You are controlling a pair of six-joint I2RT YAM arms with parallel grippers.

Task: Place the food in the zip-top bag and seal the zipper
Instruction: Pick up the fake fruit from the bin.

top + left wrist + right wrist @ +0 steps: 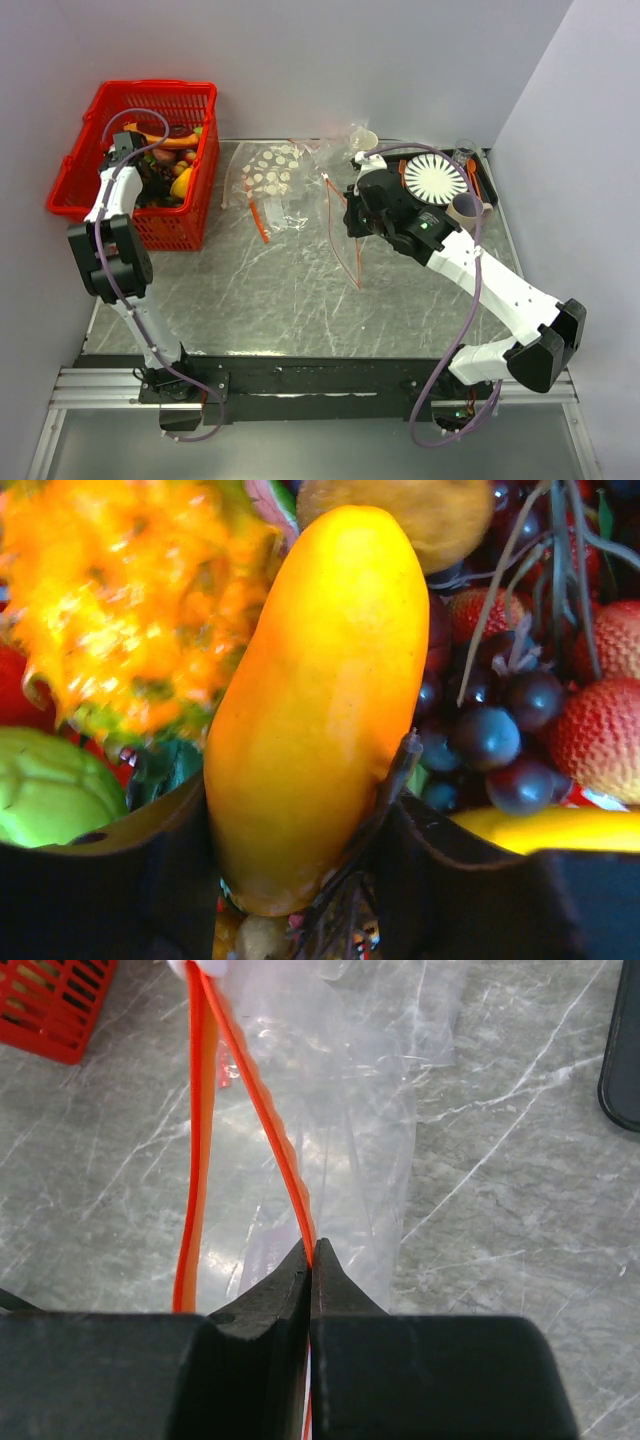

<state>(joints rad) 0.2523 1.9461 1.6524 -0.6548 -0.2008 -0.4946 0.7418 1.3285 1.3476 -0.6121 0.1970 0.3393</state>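
Right hand [311, 1252] pinching zipper [194, 1160], zip-top bag [350, 1120] mouth agape

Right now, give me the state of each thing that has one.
zip-top bag: mouth open
zipper: unsealed, strips parted
right tool: shut on one zipper strip
left tool: gripping the yellow mango's sides
yellow mango: inside the red basket

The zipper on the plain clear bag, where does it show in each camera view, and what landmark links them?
Top external: the zipper is a thin orange line at mid-table, right of centre.
Left wrist: not in it.
Right wrist: the zipper is two orange strands rising from bottom centre to the top left.
Shared landmark: the red basket, top left in the right wrist view.
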